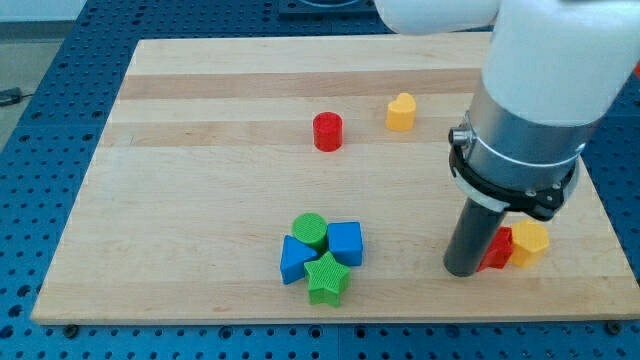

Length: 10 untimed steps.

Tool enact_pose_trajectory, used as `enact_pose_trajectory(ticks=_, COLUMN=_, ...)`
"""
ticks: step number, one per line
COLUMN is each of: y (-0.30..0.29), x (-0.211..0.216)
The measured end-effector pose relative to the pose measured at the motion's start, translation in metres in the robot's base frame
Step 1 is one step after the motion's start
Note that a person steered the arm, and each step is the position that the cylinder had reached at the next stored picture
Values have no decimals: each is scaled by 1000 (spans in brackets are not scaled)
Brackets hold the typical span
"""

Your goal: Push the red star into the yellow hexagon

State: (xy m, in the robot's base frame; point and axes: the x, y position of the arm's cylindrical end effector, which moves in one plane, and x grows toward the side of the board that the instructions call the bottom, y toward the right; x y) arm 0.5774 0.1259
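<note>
The red star lies near the view's bottom right, partly hidden behind my rod. The yellow hexagon sits right against its right side, touching it. My tip rests on the board just left of the red star, close to or touching it; the contact is hidden by the rod.
A red cylinder and a yellow heart sit near the view's top middle. A cluster of green cylinder, blue cube, blue block and green star lies at bottom centre. The board's right edge is near the hexagon.
</note>
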Motion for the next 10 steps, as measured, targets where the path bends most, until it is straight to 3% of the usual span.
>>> enact_pose_trajectory(ticks=4, y=-5, x=-31)
enact_pose_trajectory(ticks=10, y=24, x=-23)
